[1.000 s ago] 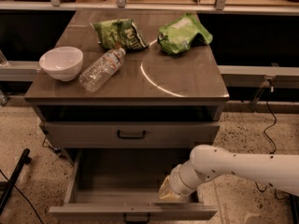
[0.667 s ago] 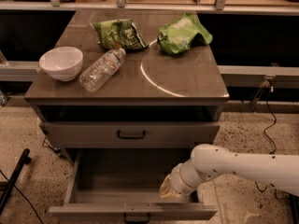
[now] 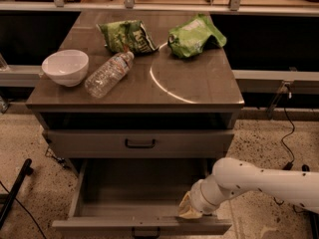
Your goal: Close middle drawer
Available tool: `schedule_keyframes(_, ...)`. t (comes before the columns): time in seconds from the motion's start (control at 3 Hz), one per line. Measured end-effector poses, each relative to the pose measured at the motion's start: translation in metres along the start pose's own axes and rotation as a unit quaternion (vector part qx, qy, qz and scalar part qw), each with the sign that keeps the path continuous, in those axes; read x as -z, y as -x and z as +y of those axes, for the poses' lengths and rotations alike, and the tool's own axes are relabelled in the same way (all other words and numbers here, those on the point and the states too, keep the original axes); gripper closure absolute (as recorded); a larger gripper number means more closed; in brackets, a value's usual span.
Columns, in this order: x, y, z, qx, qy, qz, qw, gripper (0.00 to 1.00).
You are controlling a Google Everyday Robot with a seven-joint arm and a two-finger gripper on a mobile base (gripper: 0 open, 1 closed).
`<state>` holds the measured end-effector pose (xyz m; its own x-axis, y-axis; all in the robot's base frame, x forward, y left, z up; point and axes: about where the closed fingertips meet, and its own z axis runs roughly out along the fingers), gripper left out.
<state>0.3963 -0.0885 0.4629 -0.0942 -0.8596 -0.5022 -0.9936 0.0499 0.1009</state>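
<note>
Left of the cabinet point(image 3: 199, 91), a black bar point(image 3: 15, 193) leans low over the speckled floor. On the cabinet's top, at its left edge, a white bowl point(image 3: 65, 67) stands upright. Just right of it a clear plastic water bottle point(image 3: 108, 73) lies on its side, cap pointing toward the cabinet's back. At the back of the top lie a dark green chip bag point(image 3: 127, 35) and, further right, a brighter green crumpled bag point(image 3: 195, 34). None of these has shifted since a second ago.

Below the cabinet's top, the upper drawer point(image 3: 139, 143) sits shut, its dark handle at the centre. Under it the middle drawer point(image 3: 129, 198) stands pulled far out of the cabinet toward the camera. Its inside shows bare and its low front panel runs along the bottom edge of the view. It is as far out as it was a second ago.

At the right end of that panel, on the inner side, the gripper point(image 3: 189, 210) sits with its tan tip at the top edge of the panel. It is a touch lower and closer to the panel than before. Whether it is open or closed cannot be told. The white arm point(image 3: 259, 180) reaches in from the cabinet's right, its rounded joint slightly further right than a second ago. Right of the cabinet, a dark cable point(image 3: 286, 133) hangs to the floor.
</note>
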Motion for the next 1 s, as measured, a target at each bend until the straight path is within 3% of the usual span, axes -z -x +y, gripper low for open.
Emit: schedule_keyframes(1.0, 0.02, -0.006, 0.019, 0.013, 0.009, -0.007, 0.9999, 0.06)
